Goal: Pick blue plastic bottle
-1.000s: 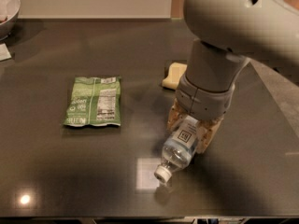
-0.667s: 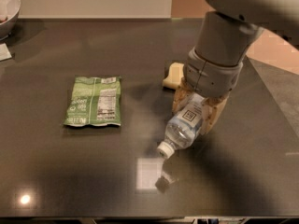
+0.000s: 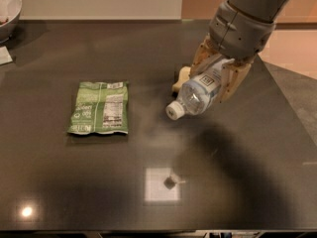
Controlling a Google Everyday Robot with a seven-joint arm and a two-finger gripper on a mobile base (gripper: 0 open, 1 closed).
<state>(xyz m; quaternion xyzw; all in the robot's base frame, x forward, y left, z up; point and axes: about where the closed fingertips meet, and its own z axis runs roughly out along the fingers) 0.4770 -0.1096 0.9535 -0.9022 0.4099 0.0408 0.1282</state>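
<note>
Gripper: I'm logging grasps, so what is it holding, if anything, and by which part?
The gripper holds the blue plastic bottle by its labelled body, near the base; the white cap end hangs free above the table.

Your tool (image 3: 217,79) hangs above the bench (image 3: 74,182), gripping the blue plastic bottle (image 3: 198,94). A sponge (image 3: 180,78) lies just behind it and a green packet (image 3: 100,107) well to its left, with bare surface in front.
</note>
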